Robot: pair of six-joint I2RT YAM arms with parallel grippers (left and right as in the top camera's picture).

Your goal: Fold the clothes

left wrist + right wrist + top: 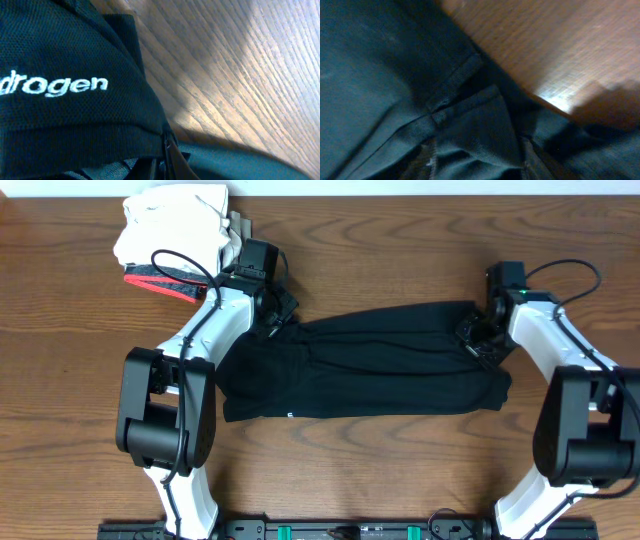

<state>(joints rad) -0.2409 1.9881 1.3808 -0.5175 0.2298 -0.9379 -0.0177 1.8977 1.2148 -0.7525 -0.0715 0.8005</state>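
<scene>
The soft, limp black shirt [370,365] lies mid-frame; take it at the hems. There the left gripper [272,320] is clenched on its upper left edge, it seems; for the right gripper [482,338], I cannot tell.

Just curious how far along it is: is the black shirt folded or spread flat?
Partly folded: the black shirt lies as a long band, one layer doubled over another along its length.

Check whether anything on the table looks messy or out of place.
The black shirt lies rumpled and bunched, not flat. At the far left, the garment pile looks loosely heaped, a red-trimmed piece poking out.
</scene>
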